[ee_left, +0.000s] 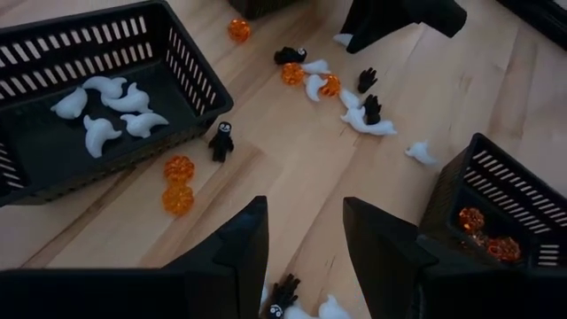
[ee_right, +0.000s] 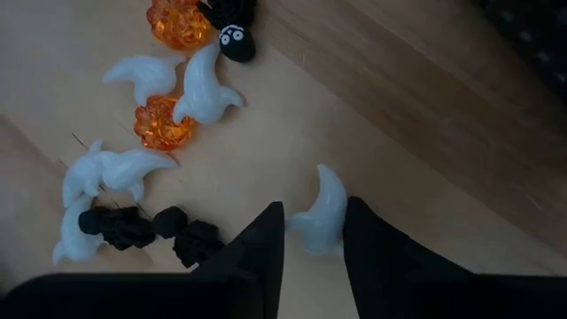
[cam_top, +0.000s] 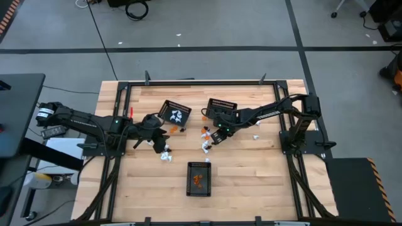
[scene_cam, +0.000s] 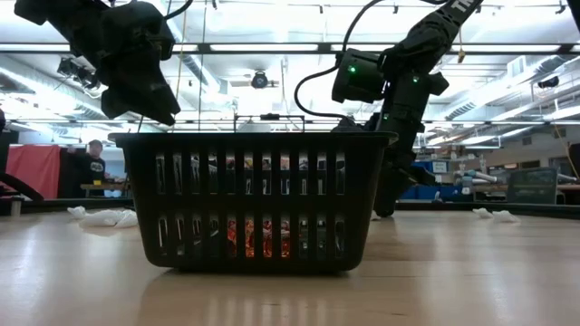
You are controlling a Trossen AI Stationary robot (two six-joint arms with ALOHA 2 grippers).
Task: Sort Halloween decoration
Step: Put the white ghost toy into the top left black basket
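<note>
So the left pincer (cam_top: 160, 145) hung over the wooden counter (cam_top: 251, 169) on the left side, fingers apart and nothing between them. Right below it sat a little clump of white ghosts (cam_top: 166, 155) with a black figure (ee_left: 283, 295) in it. Just beside that arm was the tilted basket (cam_top: 175, 112) with white ghosts (ee_left: 106, 111) lying inside. Outside its wall were two orange pumpkins (ee_left: 177, 184) and a small black skeleton guy (ee_left: 221, 141) on the bare wood.

In the middle, nearer the front edge, the second basket (cam_top: 199, 179) held orange pumpkins (cam_top: 198, 179). The low camera looked straight through its slats at them.

Further right, the loose pile of trinkets (cam_top: 206, 137) was spread out between the baskets: ghosts, pumpkins and black bits all jumbled together. The right pincer (cam_top: 214, 139) was down at that pile, and its wrist camera showed the fingers (ee_right: 257, 252) narrowed around one white ghost (ee_right: 322, 213), which sat right in the gap, still lying on the counter. Couldn't tell if they were actually squeezing it. Behind that arm was the third basket (cam_top: 222, 107).
</note>
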